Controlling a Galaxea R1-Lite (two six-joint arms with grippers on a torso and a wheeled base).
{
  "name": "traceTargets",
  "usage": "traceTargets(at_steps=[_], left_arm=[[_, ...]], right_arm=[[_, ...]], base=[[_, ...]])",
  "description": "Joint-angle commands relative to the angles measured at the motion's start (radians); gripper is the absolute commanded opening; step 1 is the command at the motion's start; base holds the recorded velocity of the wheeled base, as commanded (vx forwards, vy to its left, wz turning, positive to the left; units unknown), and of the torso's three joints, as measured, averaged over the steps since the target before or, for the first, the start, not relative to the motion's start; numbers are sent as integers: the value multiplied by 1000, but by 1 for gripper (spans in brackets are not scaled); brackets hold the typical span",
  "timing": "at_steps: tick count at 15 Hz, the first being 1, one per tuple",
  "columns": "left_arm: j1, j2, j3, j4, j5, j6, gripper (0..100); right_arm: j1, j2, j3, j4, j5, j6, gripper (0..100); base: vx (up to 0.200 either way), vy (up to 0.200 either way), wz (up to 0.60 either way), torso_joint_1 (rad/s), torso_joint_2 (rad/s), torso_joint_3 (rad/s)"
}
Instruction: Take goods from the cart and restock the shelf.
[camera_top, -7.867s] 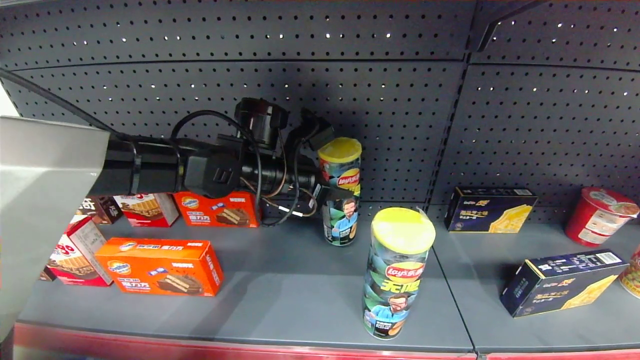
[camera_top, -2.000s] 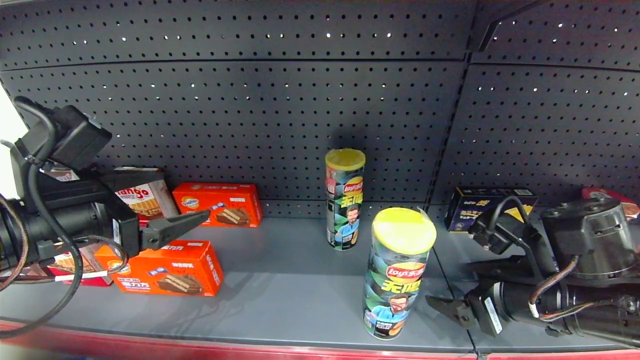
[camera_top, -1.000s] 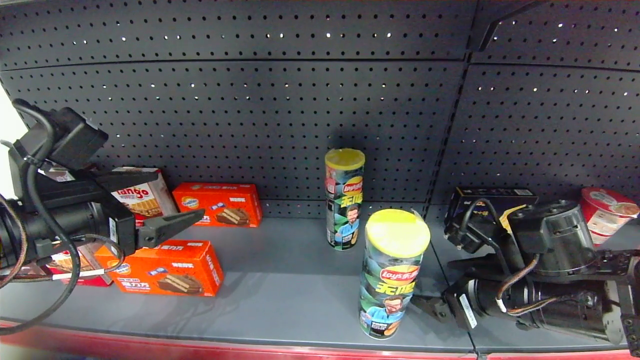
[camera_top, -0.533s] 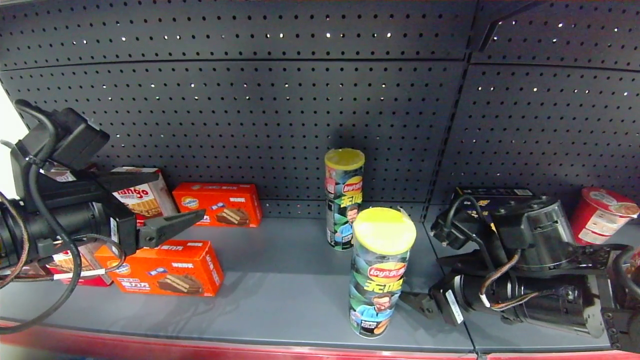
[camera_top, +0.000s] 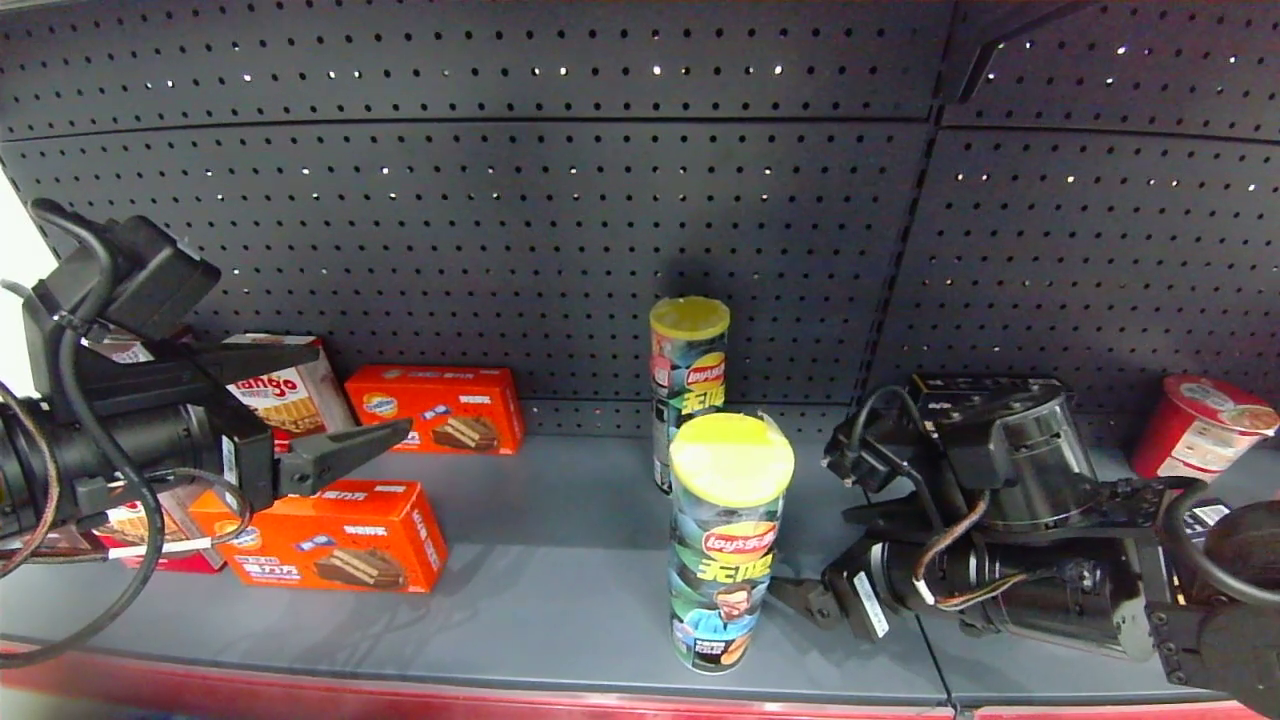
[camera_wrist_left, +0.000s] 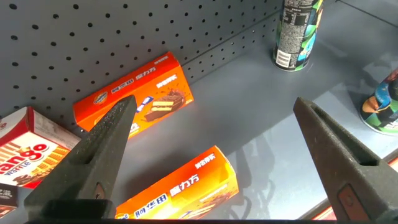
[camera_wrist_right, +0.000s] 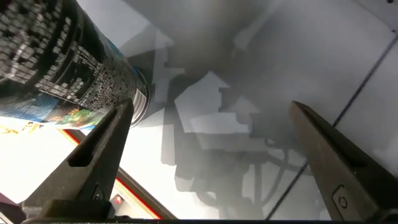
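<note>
Two tall chip cans with yellow lids stand on the grey shelf (camera_top: 560, 560). The front can (camera_top: 728, 555) is near the shelf's front edge; the back can (camera_top: 688, 370) stands by the pegboard. My right gripper (camera_top: 815, 560) lies low on the shelf, just right of the front can. It is open, and one finger (camera_top: 795, 592) touches the can's lower side (camera_wrist_right: 62, 68). My left gripper (camera_top: 360, 390) hangs open and holds nothing, at the left above the orange boxes. Its wrist view shows the back can (camera_wrist_left: 297, 31) and the front can's base (camera_wrist_left: 384, 106).
Two orange biscuit boxes (camera_top: 325, 535) (camera_top: 437, 408) and a wafer box (camera_top: 285, 390) lie on the shelf's left part. A red noodle cup (camera_top: 1195, 425) and a dark box (camera_top: 1000, 385) sit at the right behind my right arm. The red shelf lip (camera_top: 500, 695) runs along the front.
My right gripper has moved left along the shelf, sliding the front can left, in front of the back can. The left arm, earlier at the back can, has stayed withdrawn at the left.
</note>
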Motion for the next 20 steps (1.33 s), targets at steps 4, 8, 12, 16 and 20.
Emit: traceTargets(at_steps=[4,8,12,16,20], left_arm=[[0,1,2,0,0,0,100],[0,9,2,0,0,0,100],[0,11,2,0,0,0,100],[0,11,3,0,0,0,100],[0,8,5,0,0,0,100]], right_arm=[[14,23,-14,-1,-11,-1,100],[24,37,-31,-1,-12,1,100],[32,43,-35,-1,-12,1,100],[35,49,-41,-1,-14,2,100],[34,35,-35,-1,-21,10,100]], base=[[0,0,0,0,0,0],[0,0,0,0,0,0],[0,0,0,0,0,0],[0,0,0,0,0,0],[0,0,0,0,0,0]])
